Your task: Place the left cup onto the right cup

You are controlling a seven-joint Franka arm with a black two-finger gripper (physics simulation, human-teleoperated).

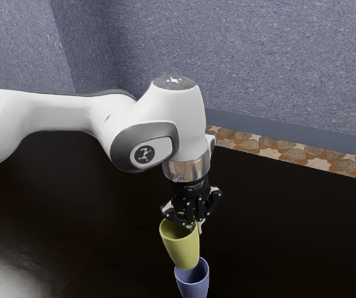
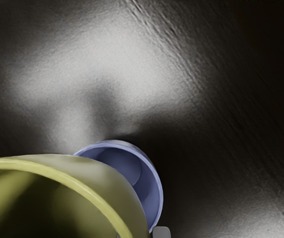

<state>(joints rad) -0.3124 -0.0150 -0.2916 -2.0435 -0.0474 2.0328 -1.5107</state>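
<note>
Yellow cup [image 2: 57,198] tight between jaws, over blue cup [image 1: 192,284] on dark glossy table [image 1: 289,217]; grey walls [image 1: 258,49].

Yellow-green cup [image 2: 57,198] close to the camera, blurred, open mouth facing it. Blue cup [image 2: 149,191] stands beyond it on the dark surface [image 2: 221,99], mouth up, partly covered by the yellow-green cup's wall. Contact between the two: cannot tell. Broad pale sheen on the surface past the blue cup.
</note>
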